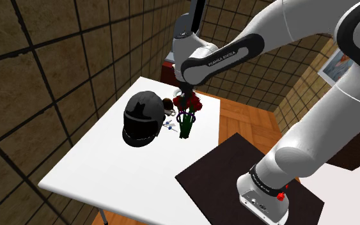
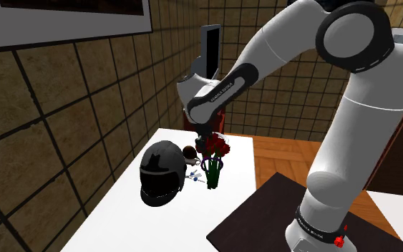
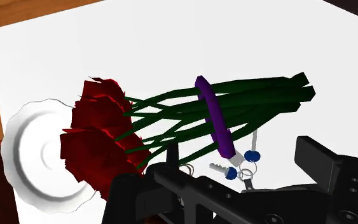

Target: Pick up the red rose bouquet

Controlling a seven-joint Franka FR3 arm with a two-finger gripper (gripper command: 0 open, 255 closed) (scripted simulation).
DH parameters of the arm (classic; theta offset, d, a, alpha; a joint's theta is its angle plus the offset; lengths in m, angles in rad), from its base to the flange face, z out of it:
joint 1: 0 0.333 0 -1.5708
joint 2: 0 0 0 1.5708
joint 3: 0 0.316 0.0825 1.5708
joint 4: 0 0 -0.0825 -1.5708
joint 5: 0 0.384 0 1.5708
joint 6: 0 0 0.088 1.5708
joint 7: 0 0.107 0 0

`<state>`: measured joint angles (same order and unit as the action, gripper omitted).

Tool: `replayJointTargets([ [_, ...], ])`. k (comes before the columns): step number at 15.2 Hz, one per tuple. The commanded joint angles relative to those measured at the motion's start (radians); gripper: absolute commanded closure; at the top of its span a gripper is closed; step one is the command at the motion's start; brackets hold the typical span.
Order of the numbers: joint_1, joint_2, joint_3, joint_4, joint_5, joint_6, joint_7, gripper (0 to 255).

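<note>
The black gripper [image 1: 185,96] is hanging right over the red rose bouquet [image 1: 187,118]. Its fingers are standing apart and clasping nothing, I'd guess so that they can drop either side of the stems. The bouquet is lying, as far as I can judge, on the white table [image 1: 108,172] just beside a black helmet [image 1: 143,118], its blooms pointing toward a white plate [image 3: 25,153] and some small blue-headed keys [image 3: 238,170] sitting close by its stems. It is showing dark red, ragged blooms bunched at one end and thin dark green stems fanning slightly, bound by a purple band [image 3: 212,118].
</note>
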<state>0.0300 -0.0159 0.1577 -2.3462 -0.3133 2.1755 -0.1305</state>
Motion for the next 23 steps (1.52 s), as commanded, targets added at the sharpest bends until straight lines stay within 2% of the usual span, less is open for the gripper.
replayJointTargets([
  [1, 0.003, 0.083, 0.004, 0.032, -0.054, 0.019, 0.019, 0],
  [2, 0.006, 0.12, 0.004, 0.043, -0.079, 0.029, 0.03, 0],
  [9, 0.008, 0.194, -0.006, 0.03, -0.122, 0.108, 0.076, 0],
  [12, 0.009, 0.201, -0.007, 0.03, -0.126, 0.114, 0.08, 0],
  [13, 0.009, 0.201, -0.006, 0.031, -0.125, 0.113, 0.081, 255],
  [23, 0.008, 0.19, -0.005, 0.03, -0.119, 0.103, 0.073, 255],
])
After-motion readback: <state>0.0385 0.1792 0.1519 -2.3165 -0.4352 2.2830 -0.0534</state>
